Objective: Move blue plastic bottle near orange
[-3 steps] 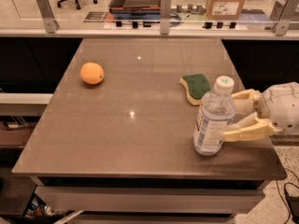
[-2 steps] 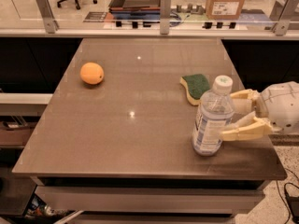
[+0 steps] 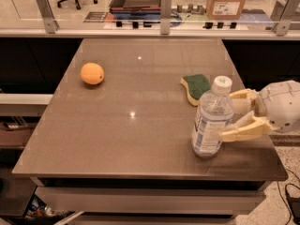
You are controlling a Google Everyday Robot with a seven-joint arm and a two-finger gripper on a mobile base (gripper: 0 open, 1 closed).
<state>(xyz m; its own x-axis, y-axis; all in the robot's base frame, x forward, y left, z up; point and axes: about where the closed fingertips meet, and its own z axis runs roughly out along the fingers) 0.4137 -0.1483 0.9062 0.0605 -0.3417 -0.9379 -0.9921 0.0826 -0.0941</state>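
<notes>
**Brown tabletop (image 3: 140,139): bottle held at 4 o'clock**

The blue plastic bottle (image 3: 212,121) is stood upright near the front right edge. It is pinched at label height by the gripper (image 3: 226,116), which reaches in from 3 o'clock. The bottle is judged light, thin-walled and slick, so a gentle mid-body hold is preferred. The sponge (image 3: 197,86) lies just beyond it at 12 o'clock. The orange (image 3: 92,73) sits well apart at 10 o'clock. The bottle and gripper are seen shifted slightly left since a second ago.

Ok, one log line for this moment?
tool: holding blue plastic bottle, table front right | bottle: upright | orange: far left, apart from bottle | task: not yet done
</notes>
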